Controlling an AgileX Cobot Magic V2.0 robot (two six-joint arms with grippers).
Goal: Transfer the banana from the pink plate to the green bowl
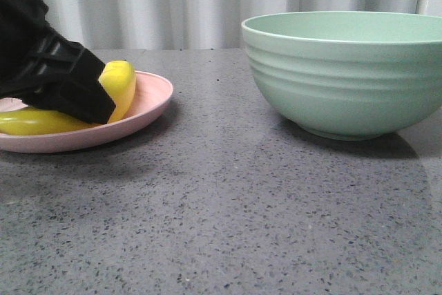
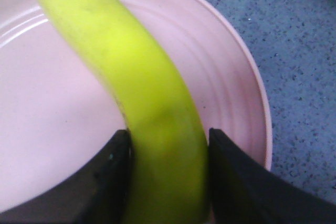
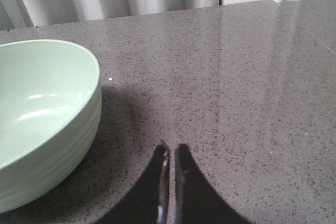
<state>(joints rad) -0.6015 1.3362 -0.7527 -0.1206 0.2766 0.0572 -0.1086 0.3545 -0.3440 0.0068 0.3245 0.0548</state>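
Observation:
The yellow banana [image 1: 121, 84] lies on the pink plate [image 1: 148, 105] at the left of the table. My left gripper [image 1: 76, 98] is down on the plate and shut on the banana; in the left wrist view the banana [image 2: 136, 77] runs between the two black fingers, which press on its sides, with the plate [image 2: 47, 93] under it. The green bowl [image 1: 345, 70] stands at the right, empty inside as far as the right wrist view [image 3: 42, 114] shows. My right gripper [image 3: 170, 153] is shut and empty, over the bare table beside the bowl.
The grey speckled table [image 1: 221, 198] stretches between plate and bowl. A white curtain [image 1: 193, 5] hangs behind the table.

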